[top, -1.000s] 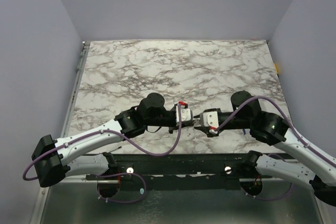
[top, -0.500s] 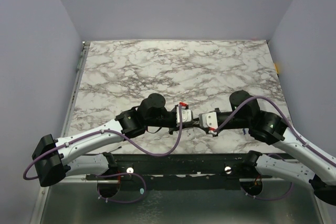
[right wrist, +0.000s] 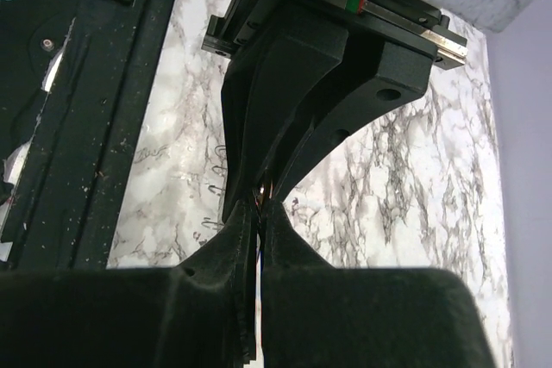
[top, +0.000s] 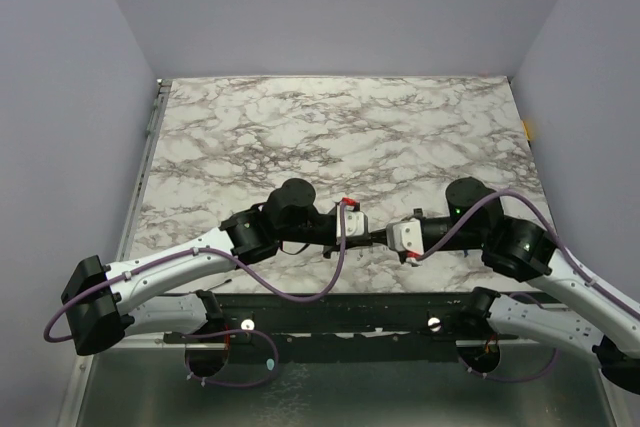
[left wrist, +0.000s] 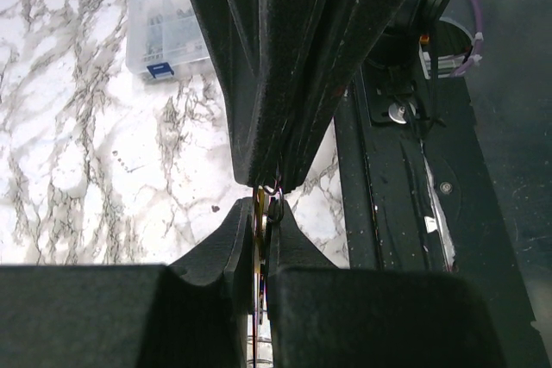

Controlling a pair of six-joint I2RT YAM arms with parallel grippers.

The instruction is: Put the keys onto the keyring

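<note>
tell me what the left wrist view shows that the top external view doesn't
Left wrist only: a clear plastic box on the table, and a yellowish sliver, likely the key, pinched in the left fingers. Top external only: left arm and right arm whole, plus the walls. Both: right fingers meeting left fingers tip to tip over the table.

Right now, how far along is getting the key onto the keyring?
Done: left gripper and right gripper meet tip to tip. In hand: the left is shut on the yellow-headed key, the right shut beside it. Left: threading; keyring not visible, joining unconfirmed.
</note>
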